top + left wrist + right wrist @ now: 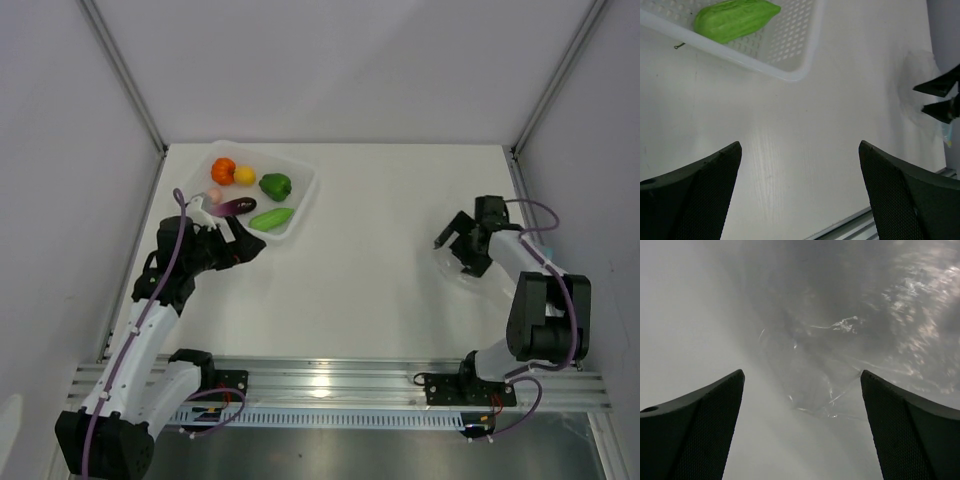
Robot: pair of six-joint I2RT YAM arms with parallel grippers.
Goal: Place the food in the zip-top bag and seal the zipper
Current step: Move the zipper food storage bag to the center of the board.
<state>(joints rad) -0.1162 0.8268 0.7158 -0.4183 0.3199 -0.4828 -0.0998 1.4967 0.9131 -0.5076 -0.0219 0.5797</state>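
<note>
**Q:** Where is the food?

**A:** All six toy pieces lie in a white tray (308, 195) at the far left corner of the white table (360, 290). There is an orange pumpkin (223, 170), a yellow lemon (244, 176), a green pepper (275, 185), a pink peach (213, 195) and a purple eggplant (236, 206). A pale green cucumber (271, 218) lies closest to the tray's near edge. None of them is in the bag.

**Q:** And the bag?

**A:** The clear bag (850, 355) lies crinkled near the right edge of the table, well apart from the tray. From above it almost vanishes against the white surface. The right wrist view shows its glossy creases. I cannot pick out its zipper with any certainty.

**Q:** What are the two claws doing?

**A:** The left claw (800, 144) hangs just beside the tray's near corner, with its jaws spread wide and nothing between them. That position seems to suit a first pick, since the cucumber lies just ahead of it. The right claw (456, 254) hovers over the bag, also spread wide and empty. It looks to be over the bag's closed end, away from the mouth, though film this floppy would likely sag shut unless held open.

**Q:** How far along is the job?

**A:** By my reading, nothing is packed yet, and sealing would come last.
</note>
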